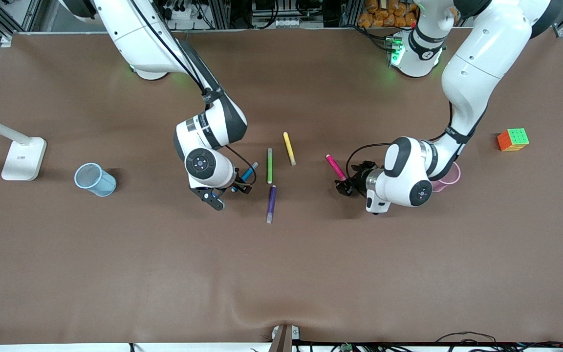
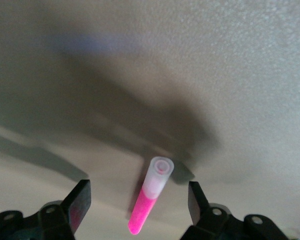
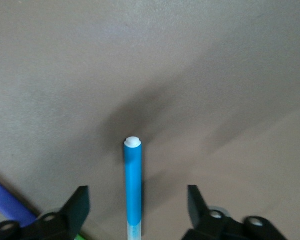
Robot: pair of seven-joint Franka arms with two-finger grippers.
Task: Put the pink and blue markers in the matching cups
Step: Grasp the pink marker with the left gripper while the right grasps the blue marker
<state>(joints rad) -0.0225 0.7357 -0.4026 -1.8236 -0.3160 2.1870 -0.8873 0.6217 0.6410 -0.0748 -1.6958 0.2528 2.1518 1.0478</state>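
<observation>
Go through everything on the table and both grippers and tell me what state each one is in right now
left gripper: open, astride the pink marker
right gripper: open, astride the blue marker
pink marker: lying flat, not gripped
blue marker: lying flat, not gripped
blue cup: standing, nothing in it
pink cup: mostly hidden by the left arm
green marker, yellow marker, purple marker: lying flat

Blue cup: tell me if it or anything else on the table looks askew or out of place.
The blue cup stands upright toward the right arm's end of the table, mouth up. A marker can drop in as it stands. Nothing stands out.
</observation>
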